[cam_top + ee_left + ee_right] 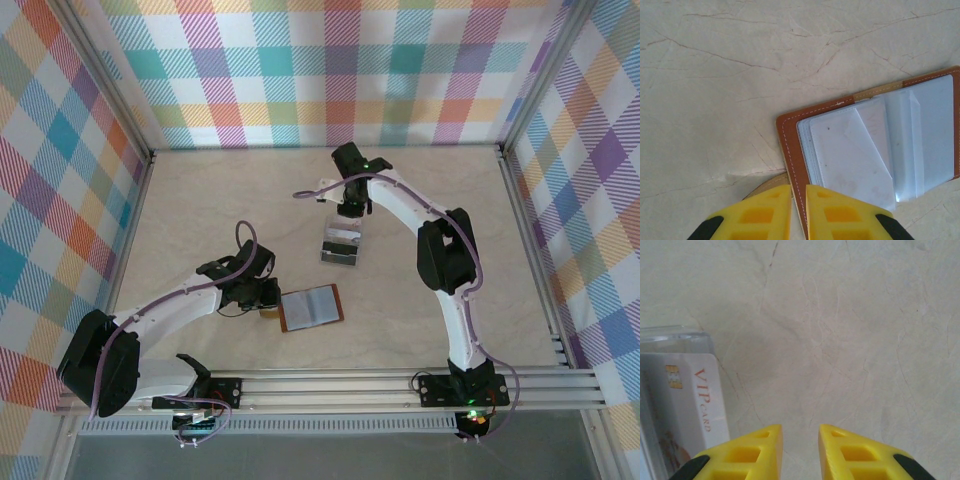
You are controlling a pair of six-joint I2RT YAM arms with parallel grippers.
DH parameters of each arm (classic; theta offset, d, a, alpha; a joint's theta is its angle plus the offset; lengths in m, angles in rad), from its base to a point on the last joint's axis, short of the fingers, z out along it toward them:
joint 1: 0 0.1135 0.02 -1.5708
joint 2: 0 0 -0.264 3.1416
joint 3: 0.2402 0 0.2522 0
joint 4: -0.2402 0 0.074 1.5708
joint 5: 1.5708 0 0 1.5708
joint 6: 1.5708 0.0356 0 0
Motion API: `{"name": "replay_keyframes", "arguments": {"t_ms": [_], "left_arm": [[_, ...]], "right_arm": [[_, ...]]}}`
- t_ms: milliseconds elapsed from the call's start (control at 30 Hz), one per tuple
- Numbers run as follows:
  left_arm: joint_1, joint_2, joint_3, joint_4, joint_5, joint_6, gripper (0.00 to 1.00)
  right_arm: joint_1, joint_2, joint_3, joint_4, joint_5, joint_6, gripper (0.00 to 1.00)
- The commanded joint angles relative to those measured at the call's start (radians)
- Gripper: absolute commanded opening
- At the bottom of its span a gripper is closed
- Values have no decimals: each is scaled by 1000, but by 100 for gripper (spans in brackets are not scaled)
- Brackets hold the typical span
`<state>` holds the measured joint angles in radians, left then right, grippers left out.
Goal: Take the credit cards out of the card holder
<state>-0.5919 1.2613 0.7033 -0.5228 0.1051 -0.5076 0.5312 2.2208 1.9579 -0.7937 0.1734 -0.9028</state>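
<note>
The card holder point(312, 307) was laid open and flat on the table point(200, 200), near its front edge, with the clear inner pockets point(850, 160) turned upward. Its long axis was set roughly left to right across the table, the right end angled slightly toward the back wall. Its left short edge was pointed at the left gripper point(265, 297), and a tan strap tab point(767, 186) was seen at that end.

In the left wrist view, the left gripper's point(798, 210) fingers were drawn almost together. The holder's point(790, 150) brown stitched edge was seen running into the narrow gap, but whether it was pinched could not be told.

The credit cards point(341, 245) were stacked near the middle of the table, apart from the holder and farther back. In the right wrist view, a whitish card point(685, 405) printed "VIP CARD" was seen with its long axis running away from the camera.

The right gripper point(350, 208) was held just behind the stack. Its fingers point(752, 452) were parted by a moderate gap, with only bare table between them.
</note>
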Motion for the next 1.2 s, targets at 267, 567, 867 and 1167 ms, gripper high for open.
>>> {"name": "replay_keyframes", "arguments": {"t_ms": [267,567,867,1167], "left_arm": [[-9,-1,27,-31,-8,7,16],[-9,41,33,-55,-6,2,16],[-11,95,16,-22,45,6,13],[-14,159,19,-43,4,18,13]], "right_arm": [[15,-48,-19,-81,-83,8,27],[22,-185,-104,64,-29,105,27],[95,-383,-315,158,-94,358,27],[157,-515,-503,208,-297,763,19]]}}
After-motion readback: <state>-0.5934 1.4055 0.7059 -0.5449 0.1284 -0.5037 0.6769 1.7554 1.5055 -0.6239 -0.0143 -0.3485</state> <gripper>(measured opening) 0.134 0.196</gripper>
